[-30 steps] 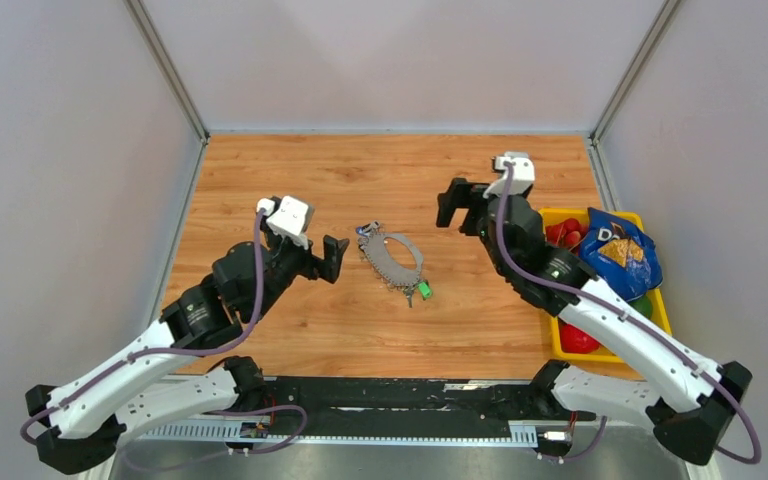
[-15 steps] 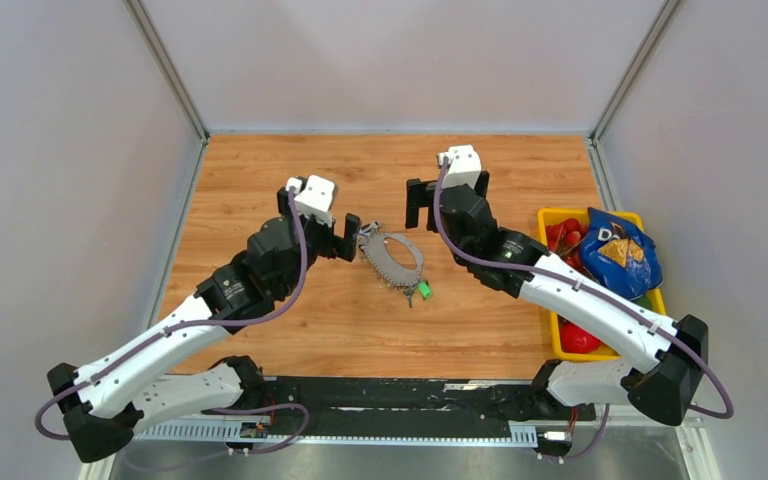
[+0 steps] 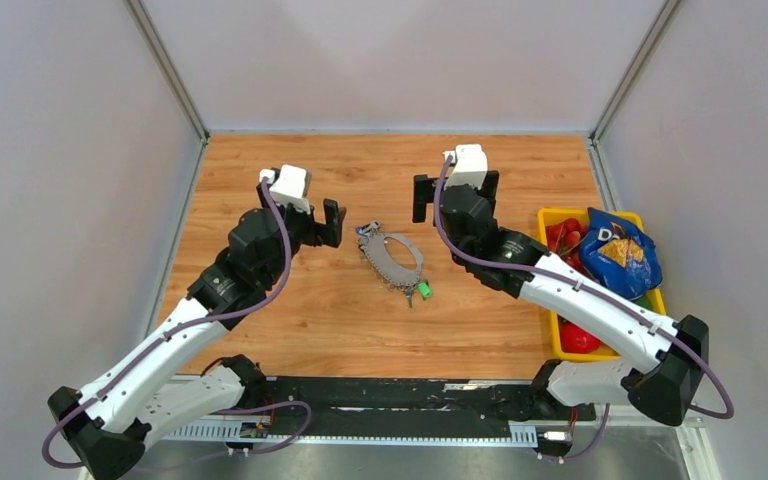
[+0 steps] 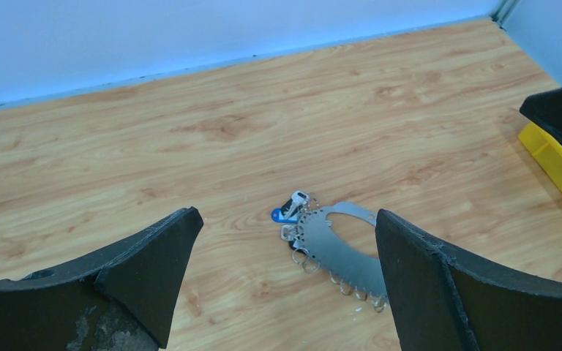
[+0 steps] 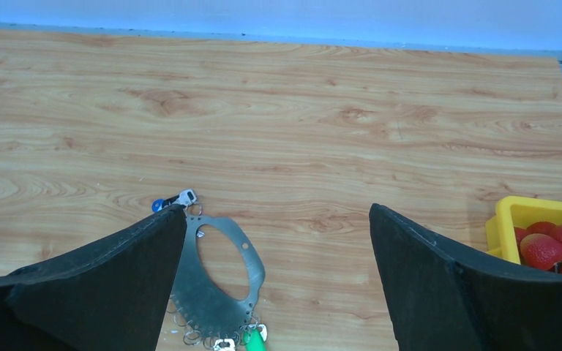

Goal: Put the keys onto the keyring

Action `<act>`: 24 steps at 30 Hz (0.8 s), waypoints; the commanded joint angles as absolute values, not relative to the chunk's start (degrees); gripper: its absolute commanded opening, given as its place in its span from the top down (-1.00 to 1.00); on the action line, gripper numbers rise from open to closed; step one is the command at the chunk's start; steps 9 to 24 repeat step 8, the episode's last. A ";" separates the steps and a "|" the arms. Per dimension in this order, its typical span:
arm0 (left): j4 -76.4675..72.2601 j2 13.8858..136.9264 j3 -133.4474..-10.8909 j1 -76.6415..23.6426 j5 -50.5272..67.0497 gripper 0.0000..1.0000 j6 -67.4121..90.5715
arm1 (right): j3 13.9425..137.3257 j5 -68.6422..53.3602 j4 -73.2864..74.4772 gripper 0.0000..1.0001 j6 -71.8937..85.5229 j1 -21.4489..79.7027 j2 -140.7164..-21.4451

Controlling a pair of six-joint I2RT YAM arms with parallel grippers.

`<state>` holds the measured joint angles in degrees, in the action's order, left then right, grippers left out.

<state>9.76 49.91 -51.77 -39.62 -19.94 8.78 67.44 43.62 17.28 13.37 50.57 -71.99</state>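
While both arms sit over the wooden counter (image 3: pixel 360 330), neither one is touching anything.

Left pincer (image 4: pixel 287 214): fingers spread wide, nothing between them. From the top it's just left of the keyring's far end, apart from it and aimed right, toward it. Its wrist view frames the keys and the loop between the two black fingers (image 4: pixel 146 270).

Keys (image 3: pixel 368 229): small cluster at the far-left end of the keyring, lying on the counter and touching the loop. One has a blue head (image 4: pixel 279 215) and a silver one sits beside it. Can't tell whether they're threaded on or just lying against it.

Keyring (image 3: pixel 392 258): flat silver-grey loop, lying flat mid-counter and running diagonally from far-left to near-right. A row of small metal rings (image 4: pixel 340 284) fringes its left edge. Green tag (image 3: pixel 424 291) sits at the near-right end.

Right pincer (image 5: pixel 278 212): also wide open and empty. From the top it's just right of and beyond the keyring, not in contact. Its wrist view shows the loop low between the fingers, with the blue key head at the left finger's tip.

Far right: yellow bin (image 3: pixel 558 213) at the counter's right edge, holding red strawberry-like pieces (image 3: pixel 563 235) and a blue snack bag (image 3: pixel 620 255). It's well apart from the keyring.
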 commanded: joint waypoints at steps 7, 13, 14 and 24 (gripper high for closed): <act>8.23 46.80 -52.38 -39.38 -14.94 -1.00 10.11 | 69.32 44.17 20.73 -1.00 13.48 50.38 -68.69; 8.32 46.59 -52.34 -39.38 -14.33 -1.00 10.15 | 69.68 44.82 21.50 -1.00 14.08 50.36 -69.06; 8.32 46.59 -52.34 -39.38 -14.33 -1.00 10.15 | 69.68 44.82 21.50 -1.00 14.08 50.36 -69.06; 8.32 46.59 -52.34 -39.38 -14.33 -1.00 10.15 | 69.68 44.82 21.50 -1.00 14.08 50.36 -69.06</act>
